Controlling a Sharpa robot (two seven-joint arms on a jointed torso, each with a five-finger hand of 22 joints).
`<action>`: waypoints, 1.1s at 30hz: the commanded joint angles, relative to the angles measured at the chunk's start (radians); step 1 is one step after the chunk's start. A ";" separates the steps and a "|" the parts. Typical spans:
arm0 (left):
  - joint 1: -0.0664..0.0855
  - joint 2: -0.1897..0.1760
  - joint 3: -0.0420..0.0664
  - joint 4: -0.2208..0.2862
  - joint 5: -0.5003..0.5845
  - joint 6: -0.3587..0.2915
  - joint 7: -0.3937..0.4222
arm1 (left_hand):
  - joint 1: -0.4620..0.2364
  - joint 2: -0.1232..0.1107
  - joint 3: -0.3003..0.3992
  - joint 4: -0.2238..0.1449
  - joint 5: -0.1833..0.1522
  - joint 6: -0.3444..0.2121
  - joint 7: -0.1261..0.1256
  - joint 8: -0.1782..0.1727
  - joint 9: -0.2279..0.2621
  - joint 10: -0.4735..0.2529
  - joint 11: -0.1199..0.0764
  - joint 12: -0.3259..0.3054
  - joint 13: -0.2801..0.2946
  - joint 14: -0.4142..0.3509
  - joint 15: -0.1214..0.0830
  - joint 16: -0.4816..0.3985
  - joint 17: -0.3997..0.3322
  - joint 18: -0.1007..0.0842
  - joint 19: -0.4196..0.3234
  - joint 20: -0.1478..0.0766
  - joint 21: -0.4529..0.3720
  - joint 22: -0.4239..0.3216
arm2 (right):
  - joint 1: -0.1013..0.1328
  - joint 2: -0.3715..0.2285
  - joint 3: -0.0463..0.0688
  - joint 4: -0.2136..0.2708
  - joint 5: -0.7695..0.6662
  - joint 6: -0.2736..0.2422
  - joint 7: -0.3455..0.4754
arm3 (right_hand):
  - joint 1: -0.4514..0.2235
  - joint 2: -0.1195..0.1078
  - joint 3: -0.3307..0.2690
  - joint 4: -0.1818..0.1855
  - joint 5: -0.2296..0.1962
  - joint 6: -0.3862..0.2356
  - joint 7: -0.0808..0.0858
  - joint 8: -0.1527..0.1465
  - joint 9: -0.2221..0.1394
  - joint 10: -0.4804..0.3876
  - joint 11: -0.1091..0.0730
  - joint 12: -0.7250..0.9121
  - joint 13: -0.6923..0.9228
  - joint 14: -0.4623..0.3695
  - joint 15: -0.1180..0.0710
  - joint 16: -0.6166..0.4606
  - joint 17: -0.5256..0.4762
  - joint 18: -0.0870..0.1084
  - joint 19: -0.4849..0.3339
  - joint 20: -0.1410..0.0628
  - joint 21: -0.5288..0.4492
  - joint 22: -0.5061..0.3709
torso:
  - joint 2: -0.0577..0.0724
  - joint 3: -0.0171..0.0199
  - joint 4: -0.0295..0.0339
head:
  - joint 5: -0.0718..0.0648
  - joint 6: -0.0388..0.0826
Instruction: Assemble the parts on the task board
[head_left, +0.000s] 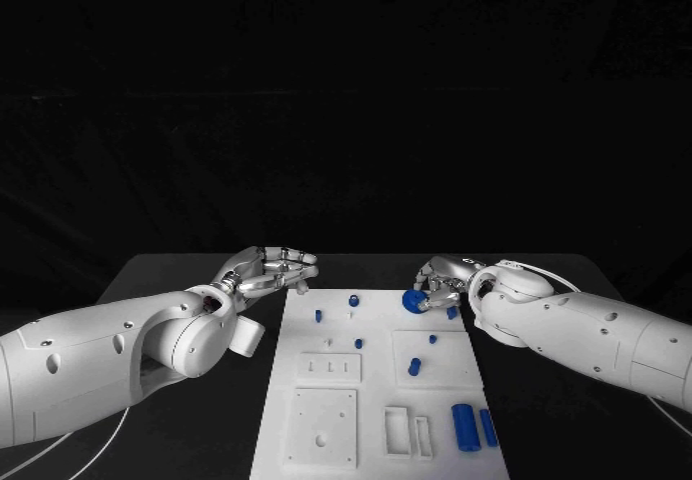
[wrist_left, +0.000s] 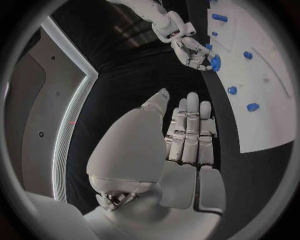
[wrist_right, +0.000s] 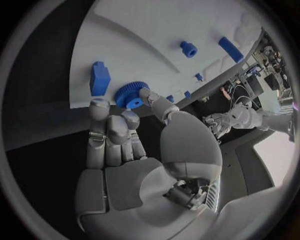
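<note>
No words, brands or labels could be read on anything.

The right hand (head_left: 440, 280) was at the far right corner of the flat white plastic task board (head_left: 325, 440). It pinched a small round blue gear with tiny teeth (wrist_right: 130, 95) between its thumb and a finger, and the gear sat right at the board's far edge. In the right wrist view, a chunky blue block (wrist_right: 99, 78) stood on the board just beside the gear, and a short blue round peg (wrist_right: 188, 49) and a long blue rod (wrist_right: 230, 49) lay farther off, well apart from the fingers.

The left hand (head_left: 268, 272) was just off the board's far left corner, over the black table (head_left: 173, 275). It held nothing. In the left wrist view its fingers (wrist_left: 190, 132) lay straight and close side by side, with the thumb a little apart. There was bare black table to its left and on its far side.

Between the two hands, the far edge of the board had open room, with small blue pegs (head_left: 355, 299) standing on it.
</note>
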 joint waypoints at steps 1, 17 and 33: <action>0.002 0.000 0.001 0.003 0.002 0.012 0.008 | 0.003 -0.009 0.000 0.003 -0.007 -0.007 0.012 -0.004 -0.002 0.001 0.008 -0.006 0.001 -0.004 -0.003 0.006 -0.001 0.016 -0.003 -0.006 0.003 -0.001 | -0.004 0.002 -0.001 -0.001 0.001 0.023 0.005 | -0.007 0.007 -0.006 0.000 0.000 0.007 0.002 0.005 -0.002 -0.006 -0.002 0.007 -0.001 0.000 0.006 0.006 0.002 0.029 -0.002 -0.002 0.004 0.023 | 0.000 -0.0006 -0.0011 | 0.001 -0.001; 0.002 -0.002 0.001 0.003 0.001 0.011 0.004 | 0.004 -0.009 0.000 0.003 -0.008 -0.007 0.012 -0.004 -0.002 0.001 0.008 -0.007 0.002 -0.004 -0.003 0.006 -0.001 0.016 -0.004 -0.006 0.003 -0.002 | -0.010 0.006 -0.001 0.006 -0.080 0.018 -0.005 | -0.004 0.012 -0.009 -0.009 -0.020 0.032 -0.005 0.018 0.001 -0.007 -0.008 0.015 -0.007 0.001 0.000 0.006 0.014 0.029 -0.005 -0.002 0.016 0.022 | -0.001 0.0008 -0.0015 | 0.002 -0.004; 0.002 -0.004 0.001 0.004 -0.001 0.011 0.004 | 0.005 -0.009 0.001 0.002 -0.008 -0.007 0.012 -0.004 -0.002 0.002 0.008 -0.008 0.002 -0.004 -0.003 0.007 -0.002 0.016 -0.003 -0.006 0.004 -0.002 | -0.024 0.013 -0.004 0.017 -0.176 -0.019 -0.017 | 0.008 0.013 0.021 -0.004 -0.079 0.097 -0.027 0.053 0.021 0.000 -0.029 0.019 -0.020 0.005 -0.019 -0.001 0.026 0.029 -0.009 0.006 0.028 0.020 | -0.001 0.0016 -0.0015 | -0.001 -0.006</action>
